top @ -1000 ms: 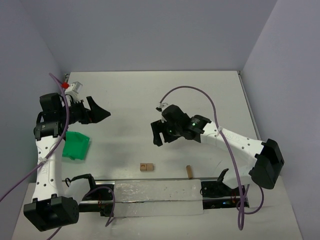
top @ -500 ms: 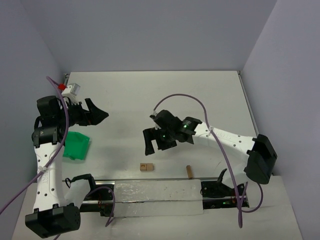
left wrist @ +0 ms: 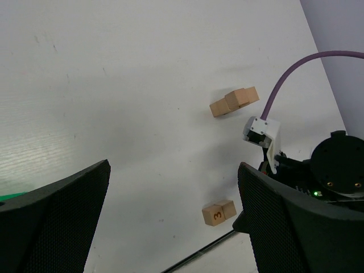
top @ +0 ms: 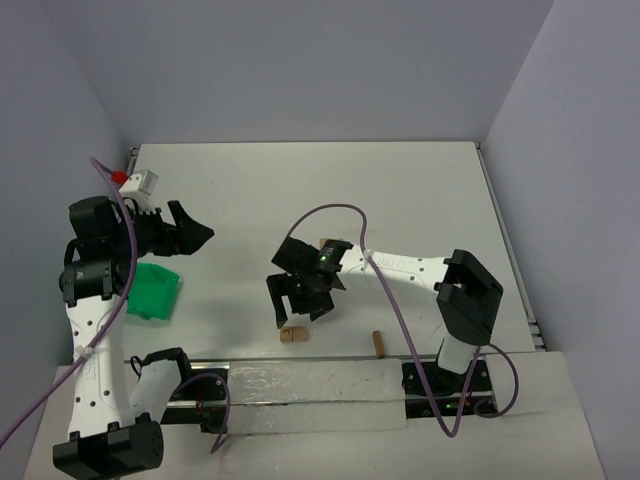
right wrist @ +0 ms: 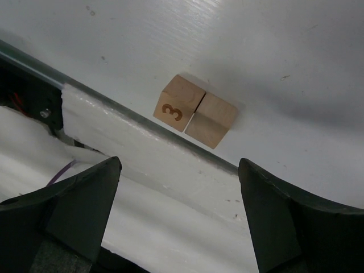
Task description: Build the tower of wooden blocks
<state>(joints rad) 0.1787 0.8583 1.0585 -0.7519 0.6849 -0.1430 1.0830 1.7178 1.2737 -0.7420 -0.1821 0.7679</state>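
Along the near edge of the table [top: 400, 200] lies a white padded strip [top: 310, 385], between the two arm bases. Beyond it sit the wooden blocks, in two small groups and a single one. The pair of blocks [top: 291, 333] lies flat on the table, the two cubes touching side by side; the right wrist view shows this pair [right wrist: 196, 112] with a brown 3 on one cube and the other face plain. To its right and apart from it is a single narrow block; farther back, behind the pair, is the other group, which in the left wrist view [left wrist: 234, 102] looks like three cubes. One of these three stands on the other two.

The right gripper [top: 298, 312] hangs just over and slightly behind the pair, not touching it. Its fingers are spread wide and have nothing between them; in its own camera [right wrist: 179, 161] the pair shows in the gap ahead of the two dark fingers. A purple cable [top: 330, 212] loops up from this arm.

Farther back and well to the left, the left gripper [top: 197, 222] is held above the table, pointing right, its fingers fully apart and holding nothing [left wrist: 173, 166]. Below it, near the left edge of the table, lies the green tray [top: 160, 290], well apart from both groups of blocks
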